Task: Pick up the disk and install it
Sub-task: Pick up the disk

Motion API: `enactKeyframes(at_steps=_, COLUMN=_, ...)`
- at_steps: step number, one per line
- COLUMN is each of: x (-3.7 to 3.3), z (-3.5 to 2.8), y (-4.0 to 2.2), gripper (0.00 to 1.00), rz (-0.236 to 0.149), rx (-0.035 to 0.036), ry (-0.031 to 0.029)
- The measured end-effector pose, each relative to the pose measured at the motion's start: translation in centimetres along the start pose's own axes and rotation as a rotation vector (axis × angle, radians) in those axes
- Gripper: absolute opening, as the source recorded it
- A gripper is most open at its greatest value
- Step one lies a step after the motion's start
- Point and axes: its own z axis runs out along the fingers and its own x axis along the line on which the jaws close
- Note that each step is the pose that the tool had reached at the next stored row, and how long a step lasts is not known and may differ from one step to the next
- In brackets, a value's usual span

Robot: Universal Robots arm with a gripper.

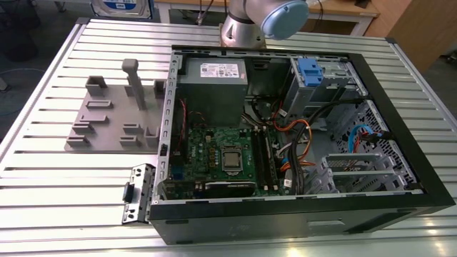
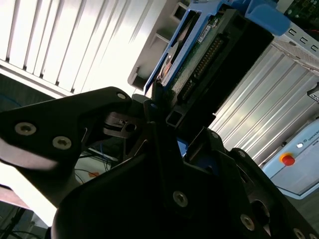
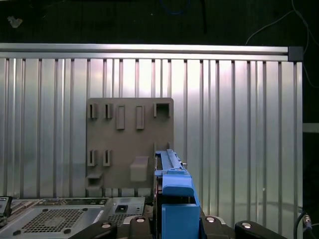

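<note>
Exterior view first: the open computer case lies on its side on the ribbed metal tabletop. Its motherboard and cables are bare, with a grey box bearing a white sticker at the far end and a small blue clip on the metal cage next to it. Just beside the case, on the exterior view's left, sits the grey fixture plate with its upright posts. The arm rises behind the case, and up at the far corner the disk peeks in with its silver face, blue-and-white label and blue frame (the picture's edge cuts it off, so its holder can't be read here). Over to the second wrist view, and there's the answer: the hand, all black linkage and bolts, is pinching the disk at one end. This view alone shows the green circuit-board underside and a row of connector pins, framed in blue. Beyond lie the bright ribs of the tabletop and a pale control pendant with a red button. Now the first wrist view, looking straight down: the disk is seen edge-on, blue frame toward the camera, lifted off the tabletop. It hangs over the edge of the fixture plate, whose slots show plainly from above. A corner of the computer case, fan grille and all, lies alongside.
</note>
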Motion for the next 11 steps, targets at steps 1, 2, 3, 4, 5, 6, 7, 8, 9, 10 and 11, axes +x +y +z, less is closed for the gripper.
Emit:
enactKeyframes(at_steps=1, x=0.01, z=0.00, y=-0.17, gripper=0.36, rz=0.000, rx=-0.0001, ry=0.0000)
enactKeyframes(at_steps=2, x=0.02, z=0.00, y=-0.32, gripper=0.36, rz=0.000, rx=0.0000, ry=0.0000)
enactKeyframes(at_steps=3, x=0.04, z=0.00, y=-0.49, gripper=0.36, rz=0.000, rx=-0.0001, ry=0.0000)
enactKeyframes(at_steps=4, x=0.05, z=0.00, y=-0.65, gripper=0.36, rz=0.000, rx=-0.0002, ry=0.0000)
enactKeyframes(at_steps=5, x=0.06, z=0.00, y=-0.83, gripper=0.36, rz=0.000, rx=-0.0002, ry=0.0000)
enactKeyframes(at_steps=6, x=0.07, z=0.00, y=-1.00, gripper=0.36, rz=0.000, rx=-0.0003, ry=0.0001)
enactKeyframes(at_steps=7, x=0.08, z=0.00, y=-1.17, gripper=0.36, rz=0.000, rx=-0.0004, ry=0.0001)
enactKeyframes(at_steps=8, x=0.09, z=0.00, y=-1.35, gripper=0.36, rz=0.000, rx=-0.0004, ry=0.0000)
enactKeyframes(at_steps=9, x=0.09, z=0.00, y=-1.52, gripper=0.36, rz=0.000, rx=-0.0005, ry=0.0000)
enactKeyframes(at_steps=10, x=0.10, z=-0.01, y=-1.70, gripper=0.36, rz=0.000, rx=-0.0007, ry=0.0001)
enactKeyframes(at_steps=11, x=0.11, z=-0.01, y=-1.87, gripper=0.36, rz=0.000, rx=-0.0007, ry=0.0000)
